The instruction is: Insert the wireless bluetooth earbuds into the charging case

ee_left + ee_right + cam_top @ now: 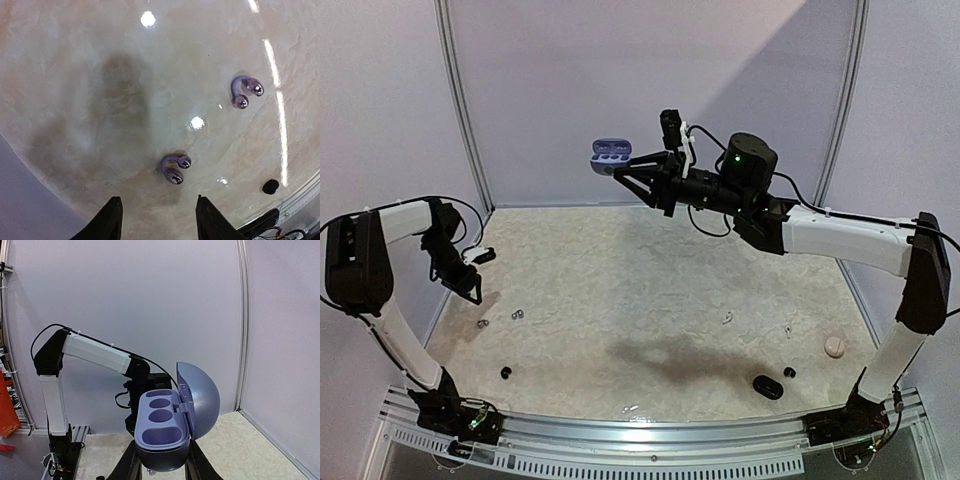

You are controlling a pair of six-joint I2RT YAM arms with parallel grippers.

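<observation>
My right gripper point(625, 170) is shut on an open purple charging case point(610, 154) and holds it high above the table's far side. In the right wrist view the case point(161, 426) shows empty wells, with its lid point(200, 400) hinged open to the right. My left gripper point(468, 280) hovers open over the table's left side. In the left wrist view two purple clip-shaped earbuds lie on the table: one point(176, 168) just ahead of my open left gripper point(160, 220), the other point(246, 91) farther right. They also show in the top view, one point(483, 323) beside the other point(518, 314).
A black bud point(506, 373) lies near the front left and also shows in the left wrist view point(270, 186). A black case point(767, 386) and a black bud point(790, 372) lie at the front right. White buds point(727, 319) and a beige case point(834, 346) lie on the right.
</observation>
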